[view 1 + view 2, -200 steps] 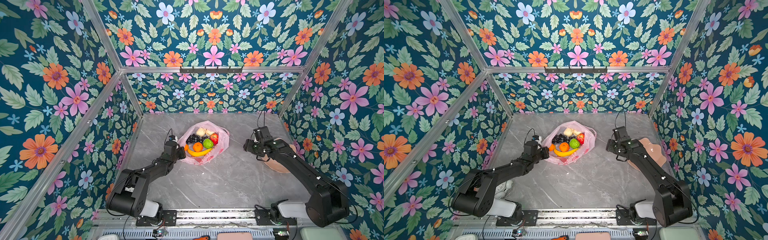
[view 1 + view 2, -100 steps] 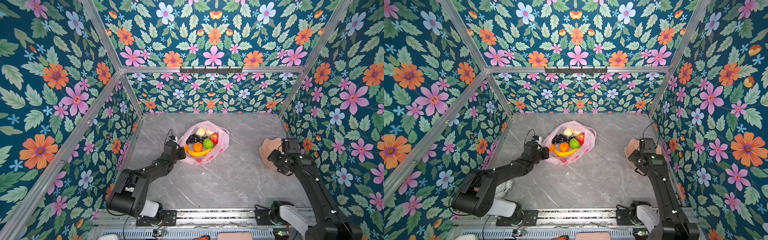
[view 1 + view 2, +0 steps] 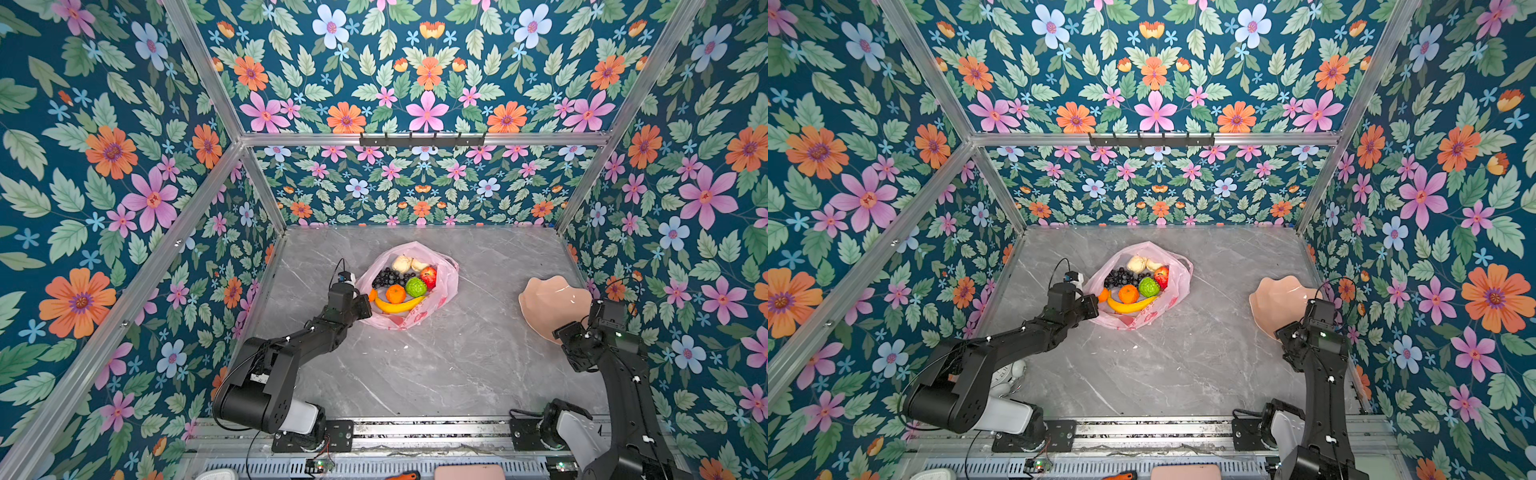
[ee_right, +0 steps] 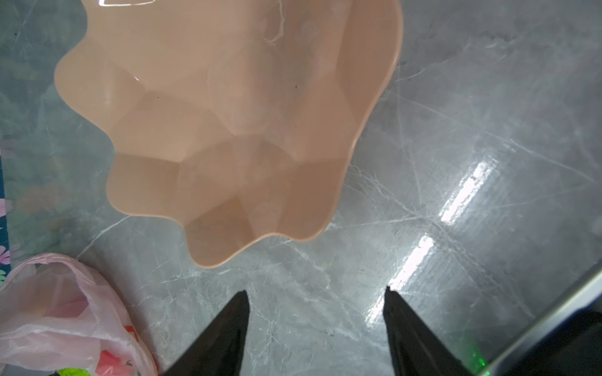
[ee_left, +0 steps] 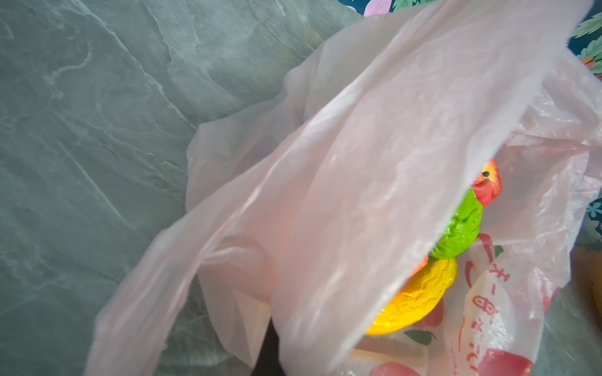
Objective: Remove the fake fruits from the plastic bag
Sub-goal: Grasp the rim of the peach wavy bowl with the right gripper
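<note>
The grey marble desk (image 3: 415, 374) carries the plastic bag (image 3: 444, 286) at its middle, toward the far side, mouth spread open. Inside lie the fake fruits (image 3: 401, 284): banana, orange, bumpy green fruit, apple, grapes and two cream pieces. At the right edge stands a scalloped peach bowl (image 3: 548, 305) with nothing in it. The left gripper (image 3: 365, 305) is clenched on the bag's left rim. The right gripper (image 4: 314, 328) stands released near the bowl, grasping nothing.

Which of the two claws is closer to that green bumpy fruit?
The left. The left gripper is at the plastic bag's near-left edge, close beside the green bumpy fruit inside. The right gripper is far across the table, by the peach bowl.
</note>
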`<state>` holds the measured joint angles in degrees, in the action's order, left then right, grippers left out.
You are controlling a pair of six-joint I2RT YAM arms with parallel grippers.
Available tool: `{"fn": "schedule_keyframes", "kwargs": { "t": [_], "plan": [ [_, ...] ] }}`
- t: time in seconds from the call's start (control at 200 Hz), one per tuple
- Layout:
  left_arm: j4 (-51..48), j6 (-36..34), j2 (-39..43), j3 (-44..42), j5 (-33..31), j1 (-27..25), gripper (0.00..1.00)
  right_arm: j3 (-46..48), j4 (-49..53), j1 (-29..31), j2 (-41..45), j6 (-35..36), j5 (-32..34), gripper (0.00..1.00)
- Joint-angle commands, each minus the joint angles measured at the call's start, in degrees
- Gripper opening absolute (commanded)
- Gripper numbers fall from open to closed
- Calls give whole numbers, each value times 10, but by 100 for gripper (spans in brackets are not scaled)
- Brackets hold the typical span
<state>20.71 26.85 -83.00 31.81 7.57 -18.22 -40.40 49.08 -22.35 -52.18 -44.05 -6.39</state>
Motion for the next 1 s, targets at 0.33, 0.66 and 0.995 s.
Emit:
{"fn": "schedule_keyframes", "kwargs": {
  "t": [0.33,0.66,0.995],
  "plan": [
    [10,0,-4,0,3,0,0,51,-141,-38,-71,-90,-58,63],
    [9,-4,-6,1,-3,0,0,93,-222,-72,-98,-110,-95,50],
    [8,-7,-6,1,-4,0,0,105,-246,-72,-99,-129,-104,27]
  ]
}}
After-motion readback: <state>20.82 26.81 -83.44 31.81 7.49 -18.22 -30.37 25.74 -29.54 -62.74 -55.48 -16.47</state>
